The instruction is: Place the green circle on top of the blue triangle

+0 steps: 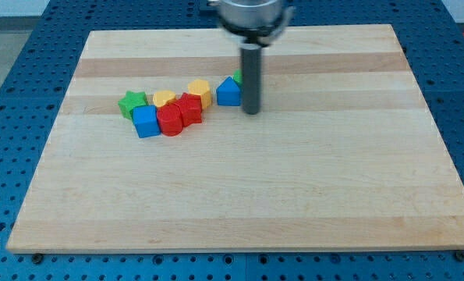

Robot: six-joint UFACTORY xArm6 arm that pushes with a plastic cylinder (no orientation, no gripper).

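Note:
The blue triangle (228,91) sits on the wooden board (239,187) near the view's top centre. Only a sliver of the green circle (237,76) shows just above and right of it, mostly hidden behind my rod. My tip (251,112) rests on the board right next to the blue triangle's right side, slightly below it. I cannot tell if the rod touches the green circle.
A cluster lies to the left: a yellow hexagon-like block (200,91), a yellow block (164,98), a green star (132,103), a blue block (146,121), and two red blocks (170,119) (189,108). The board lies on a blue perforated table (13,86).

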